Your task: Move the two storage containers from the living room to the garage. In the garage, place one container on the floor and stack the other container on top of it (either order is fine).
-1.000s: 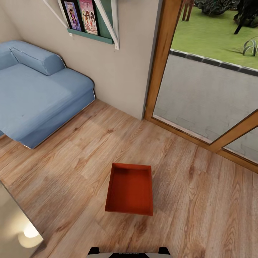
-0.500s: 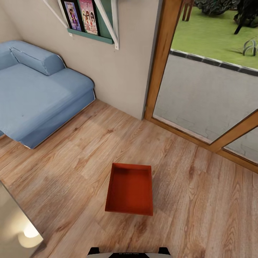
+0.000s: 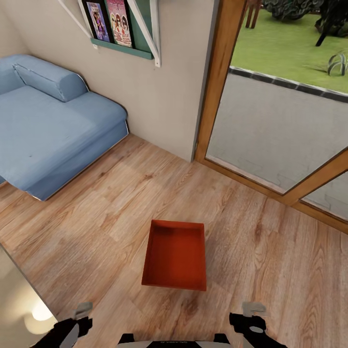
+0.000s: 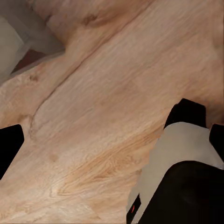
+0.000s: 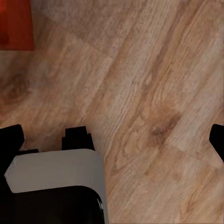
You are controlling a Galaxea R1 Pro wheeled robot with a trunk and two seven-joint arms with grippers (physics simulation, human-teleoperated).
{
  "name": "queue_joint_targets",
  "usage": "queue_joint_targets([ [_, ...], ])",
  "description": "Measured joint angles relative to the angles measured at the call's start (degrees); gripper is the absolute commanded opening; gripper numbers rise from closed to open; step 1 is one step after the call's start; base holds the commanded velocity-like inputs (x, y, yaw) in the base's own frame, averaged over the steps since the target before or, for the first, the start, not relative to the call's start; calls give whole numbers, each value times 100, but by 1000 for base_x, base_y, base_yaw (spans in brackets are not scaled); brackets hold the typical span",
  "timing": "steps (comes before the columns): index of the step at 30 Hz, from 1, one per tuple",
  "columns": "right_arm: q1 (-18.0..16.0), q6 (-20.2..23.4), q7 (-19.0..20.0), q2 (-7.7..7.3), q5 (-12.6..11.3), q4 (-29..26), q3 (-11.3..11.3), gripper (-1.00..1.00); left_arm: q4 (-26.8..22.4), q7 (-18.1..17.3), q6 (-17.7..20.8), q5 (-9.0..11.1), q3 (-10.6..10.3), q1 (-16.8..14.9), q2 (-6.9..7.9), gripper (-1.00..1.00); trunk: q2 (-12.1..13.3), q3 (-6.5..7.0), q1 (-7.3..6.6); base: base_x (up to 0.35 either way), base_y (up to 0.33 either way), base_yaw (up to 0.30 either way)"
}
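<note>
At the bottom edge of the head view, the left gripper (image 3: 72,324) and the right gripper (image 3: 251,321) rise just into frame on either side of the robot's base, both low over the wood plank floor (image 3: 270,270) and holding nothing. Whether the left gripper's jaws are spread or closed cannot be told from the head view; in the left wrist view its dark fingertips (image 4: 8,147) sit at opposite edges of the picture, so the left gripper (image 4: 112,140) stands wide. The right gripper (image 5: 112,137) looks likewise wide in the right wrist view, its fingertips (image 5: 9,140) far apart over bare planks.

One red-orange storage container (image 3: 175,254) sits on the floor ahead of the robot, between the two arms and well short of the glass door (image 3: 275,130). The right wrist view catches a corner of the container (image 5: 16,23). The head view alone takes in the blue sofa (image 3: 48,121) and the wall shelf (image 3: 121,29).
</note>
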Motion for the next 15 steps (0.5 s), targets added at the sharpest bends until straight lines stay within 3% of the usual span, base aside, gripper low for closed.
queue_joint_targets([
  [1,-38,-171,-6,191,14,-6,41,100,-13,84,-45,-99,-16,-246,-332,100,0,0,0,0,0,0],
  [2,-42,-204,-7,231,14,-5,27,100,-14,91,-59,-78,-26,-271,-708,100,0,-1,0,0,0,0],
  [7,-43,-410,10,320,36,-60,36,100,14,114,-454,-108,-83,-319,-959,100,0,-1,0,0,0,0],
  [11,-43,-696,61,347,28,-105,34,100,105,115,-667,-128,-93,-325,-1022,100,0,-1,0,0,0,0],
  [13,-43,-769,77,450,6,-306,3,100,115,91,-734,-272,-551,-326,-1216,100,0,-1,0,0,0,0],
  [15,-43,-785,95,467,-3,-372,-8,100,102,80,-799,-312,-865,-326,-1279,100,0,-1,0,0,0,0],
])
